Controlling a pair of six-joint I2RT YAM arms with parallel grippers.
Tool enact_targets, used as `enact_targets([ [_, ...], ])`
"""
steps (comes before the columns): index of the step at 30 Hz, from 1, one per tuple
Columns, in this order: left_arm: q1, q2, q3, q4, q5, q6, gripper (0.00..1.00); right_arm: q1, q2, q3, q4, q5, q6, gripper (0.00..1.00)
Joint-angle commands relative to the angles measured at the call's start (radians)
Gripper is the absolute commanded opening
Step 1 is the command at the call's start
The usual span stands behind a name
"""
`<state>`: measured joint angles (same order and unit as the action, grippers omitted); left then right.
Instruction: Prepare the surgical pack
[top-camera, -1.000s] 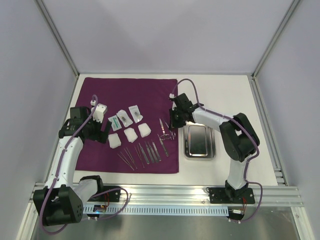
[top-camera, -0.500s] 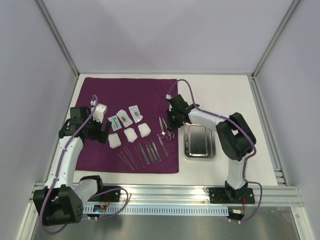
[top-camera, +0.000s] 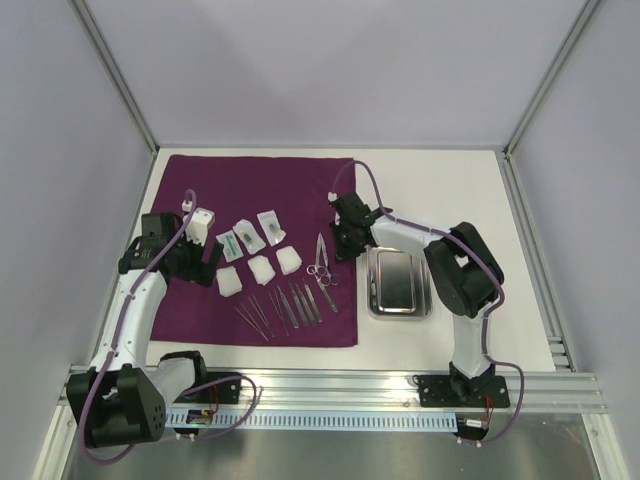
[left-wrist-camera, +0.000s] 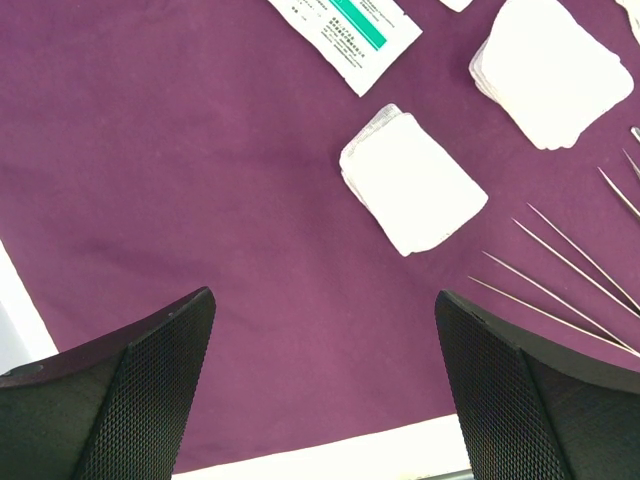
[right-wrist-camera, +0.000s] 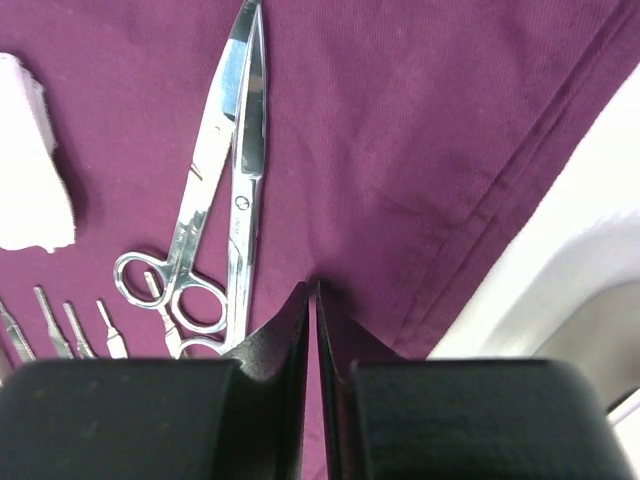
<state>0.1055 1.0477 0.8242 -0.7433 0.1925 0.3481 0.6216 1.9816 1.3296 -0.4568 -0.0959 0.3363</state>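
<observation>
Two pairs of scissors (top-camera: 319, 256) lie flat on the purple cloth (top-camera: 250, 185) near the cloth's right edge. Their long axes run near to far, blades pointing away from the arms and rings toward them. The right fingers (right-wrist-camera: 285, 335), pressed almost together and gripping nothing, stand just beside the rings. The left fingers (left-wrist-camera: 150, 370) hang spread wide over the cloth's left side. Also on the cloth are three gauze squares (top-camera: 261, 268), three packets (top-camera: 248, 234) and a row of thin instruments (top-camera: 290, 303) too fine to count. One steel tray (top-camera: 400, 283) sits on the counter (top-camera: 450, 190) just off the cloth's right edge.
</observation>
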Motion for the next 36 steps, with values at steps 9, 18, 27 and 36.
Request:
enact_targets([
  [9, 0.005, -0.028, 0.038, -0.016, -0.011, 0.011, 1.0, 0.017, 0.0, 0.065, -0.077, 0.091, -0.034, 0.22],
  [18, 0.005, -0.054, 0.027, -0.018, 0.007, 0.008, 1.0, 0.026, 0.005, 0.114, -0.129, 0.128, -0.043, 0.33],
  [27, 0.005, -0.049, 0.015, -0.008, -0.001, 0.012, 1.0, 0.064, 0.051, 0.177, -0.167, 0.159, -0.066, 0.33],
  [36, 0.005, -0.043, 0.006, 0.004, -0.002, 0.014, 1.0, 0.098, 0.071, 0.195, -0.16, 0.148, -0.04, 0.33],
])
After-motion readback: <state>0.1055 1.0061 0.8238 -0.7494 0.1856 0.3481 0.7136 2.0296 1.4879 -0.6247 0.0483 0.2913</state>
